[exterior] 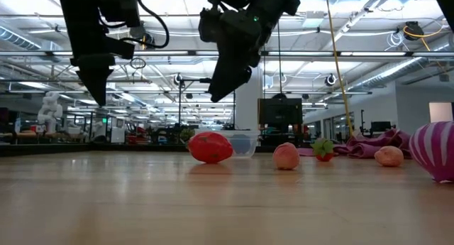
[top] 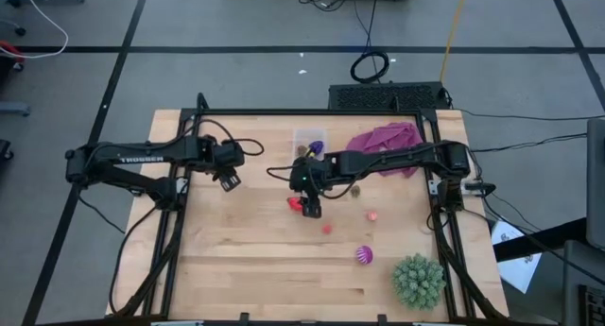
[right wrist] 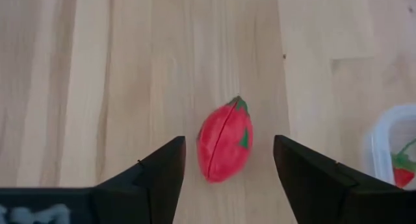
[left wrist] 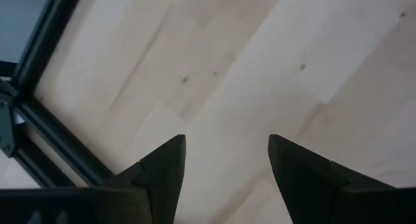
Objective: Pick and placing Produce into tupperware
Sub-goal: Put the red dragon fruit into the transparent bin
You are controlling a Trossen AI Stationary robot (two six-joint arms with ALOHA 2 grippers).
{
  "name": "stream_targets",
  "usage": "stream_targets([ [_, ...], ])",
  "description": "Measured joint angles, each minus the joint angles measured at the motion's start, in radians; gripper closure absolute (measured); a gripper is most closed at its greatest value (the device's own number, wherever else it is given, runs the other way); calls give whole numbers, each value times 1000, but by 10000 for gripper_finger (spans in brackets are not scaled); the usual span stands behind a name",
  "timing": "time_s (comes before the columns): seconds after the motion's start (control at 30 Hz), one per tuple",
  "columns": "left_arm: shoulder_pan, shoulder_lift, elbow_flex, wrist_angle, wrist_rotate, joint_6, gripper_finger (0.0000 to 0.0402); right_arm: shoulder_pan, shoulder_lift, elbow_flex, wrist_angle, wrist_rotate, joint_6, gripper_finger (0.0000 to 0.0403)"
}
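- Right hand (top: 311, 209): hanging above the counter (top: 255, 260) near its middle, fingers spread wide and holding nothing; in its own wrist view the two dark fingers (right wrist: 153, 178) are framing the red tomato (right wrist: 225, 142) with wood showing on either side.
- Red tomato (top: 296, 203): lying on the bare wood just beside the right hand, with a green stem at one end; in the low view it (exterior: 210, 147) is resting on the counter under the hand, in front of the clear container (exterior: 240, 142).
- Clear container (top: 308, 140): sitting toward the far edge of the counter, beside the purple cloth (top: 386, 137); a dark blue-purple piece (top: 318, 146) is lying in it, and the right wrist view is catching one corner (right wrist: 390, 146) with a small red and green piece (right wrist: 404, 172) inside.
- Loose produce: a small red piece (top: 327, 228), a pink piece (top: 372, 215) and a striped magenta ball (top: 364, 256) are lying apart on the wood, nearer the front edge than the hand.
- Green spiky ball (top: 418, 280): sitting at the front right corner.
- Left hand (top: 229, 180): waiting over the left side of the counter, fingers (left wrist: 162, 172) spread wide over bare wood.
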Motion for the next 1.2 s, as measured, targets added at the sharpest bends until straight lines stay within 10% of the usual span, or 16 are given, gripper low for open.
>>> stream_targets([
  [1.2, 16, 0, 1, 1, -3, 24, 176, -26, 167, -1, 75, -78, 27, 127],
])
